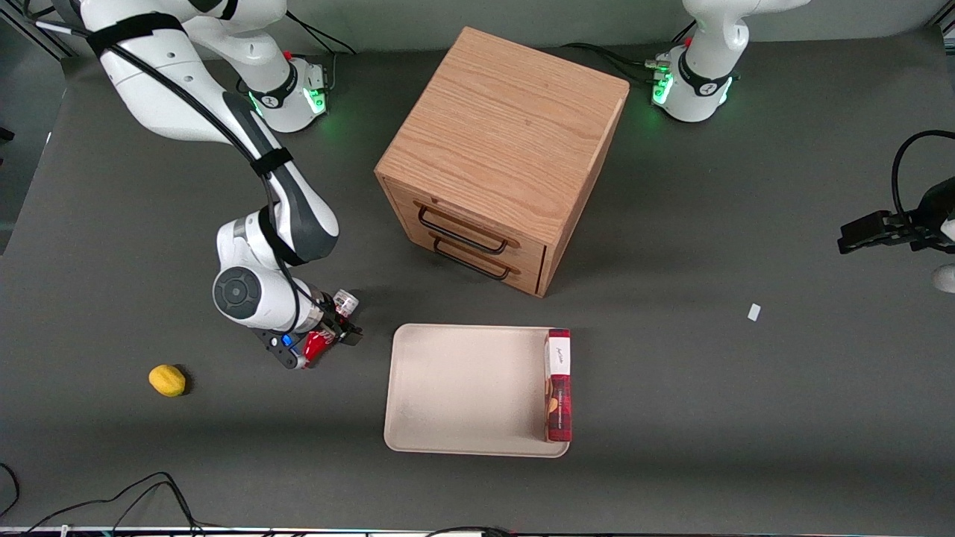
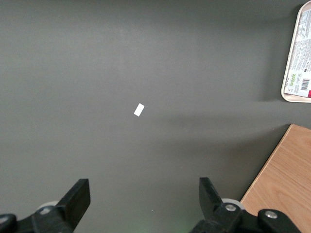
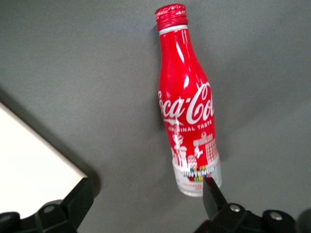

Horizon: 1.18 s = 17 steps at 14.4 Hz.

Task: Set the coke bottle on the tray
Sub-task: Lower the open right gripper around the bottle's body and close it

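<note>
The coke bottle (image 3: 188,104) lies on its side on the dark table, red with white script, a red cap and a silver end. My right gripper (image 3: 146,201) is open and low over the table. The bottle's silver end lies right beside one fingertip (image 3: 212,191), and the rest of the bottle reaches away from the fingers, outside the gap. In the front view the gripper (image 1: 337,327) hovers over the bottle (image 1: 316,345), beside the tray on the working arm's side. The beige tray (image 1: 462,388) lies flat nearby. Its corner shows in the right wrist view (image 3: 29,160).
A red plaid box (image 1: 558,384) lies on the tray along its edge toward the parked arm. A wooden two-drawer cabinet (image 1: 507,149) stands farther from the front camera than the tray. A yellow lemon (image 1: 167,380) lies toward the working arm's end. A white scrap (image 1: 754,312) lies toward the parked arm's end.
</note>
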Available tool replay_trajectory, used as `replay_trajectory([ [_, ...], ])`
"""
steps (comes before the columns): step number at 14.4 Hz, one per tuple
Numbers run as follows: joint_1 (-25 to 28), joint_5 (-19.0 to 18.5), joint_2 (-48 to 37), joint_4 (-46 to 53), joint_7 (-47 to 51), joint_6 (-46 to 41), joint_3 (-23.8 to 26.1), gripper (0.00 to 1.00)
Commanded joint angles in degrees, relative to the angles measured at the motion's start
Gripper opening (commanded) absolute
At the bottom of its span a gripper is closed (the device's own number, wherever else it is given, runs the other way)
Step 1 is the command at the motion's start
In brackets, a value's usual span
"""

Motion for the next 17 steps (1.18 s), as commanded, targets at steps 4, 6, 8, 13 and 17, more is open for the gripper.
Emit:
replay_trajectory([
  [4, -0.04, -4.97, 0.64, -4.30, 2.81, 4.89, 0.11, 1.00],
  [6, -0.21, -7.33, 0.99, -5.88, 2.81, 6.82, -0.06, 1.00],
  [8, -0.21, -8.30, 1.17, -6.94, 2.81, 8.06, -0.50, 1.00],
  [13, -0.12, -11.38, 2.22, -8.61, 2.72, 11.66, -0.51, 0.00],
  [17, -0.04, -11.38, 1.09, -8.09, 2.11, 11.05, -0.33, 0.00],
])
